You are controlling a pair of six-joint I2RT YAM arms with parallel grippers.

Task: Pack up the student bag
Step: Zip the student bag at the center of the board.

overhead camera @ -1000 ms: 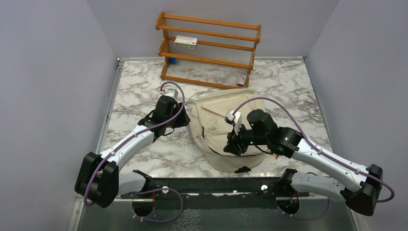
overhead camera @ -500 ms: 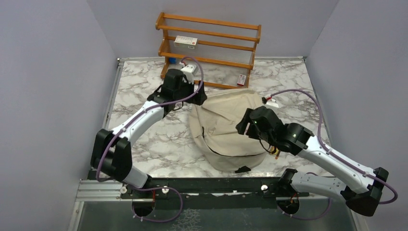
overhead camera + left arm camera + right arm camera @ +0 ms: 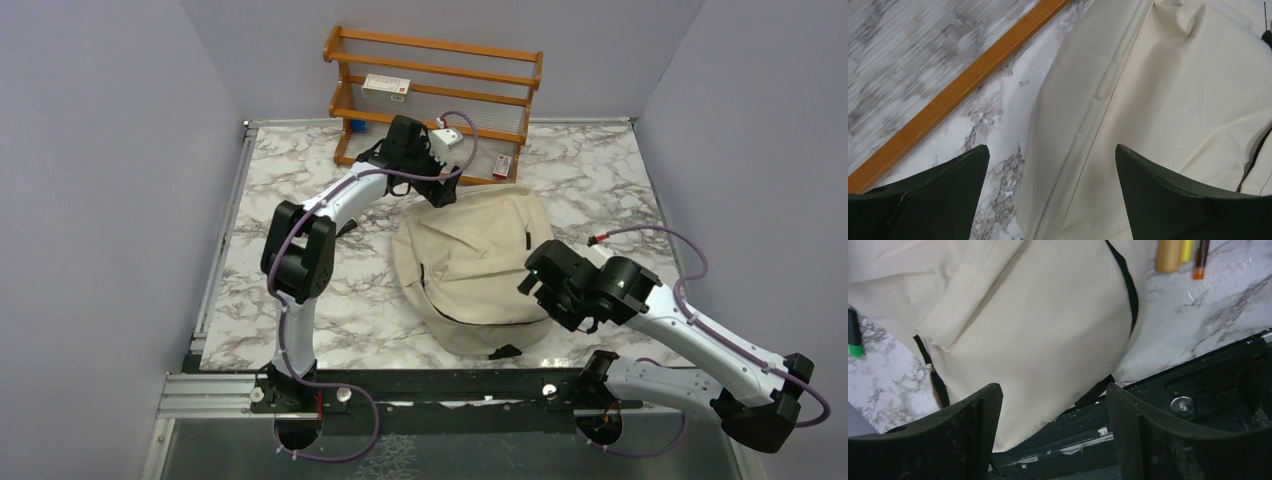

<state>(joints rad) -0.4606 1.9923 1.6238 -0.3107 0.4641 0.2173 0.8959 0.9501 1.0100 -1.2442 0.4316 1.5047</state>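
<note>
Top external: the student bag is seen lying flat on the marble table, around the middle, with one end reaching the near edge and the other just short of the wooden rack at the far edge. A small white box is seen on a rack shelf. The left gripper is held over the bag's far end, beside the rack's bottom rail. The right gripper is held over the bag's right side, toward the near edge.

Left wrist: the left gripper is shown with jaws spread wide, nothing between them. Cream bag fabric is seen below, marble to its left, and the orange rack rail running diagonally.

Right wrist: the right gripper is shown with jaws spread wide, nothing pinched. The bag is seen below with a black strip along its side. Pens are seen on the marble beside it, and a green marker at the other side. The black frame rail is seen at the table's near edge.
</note>
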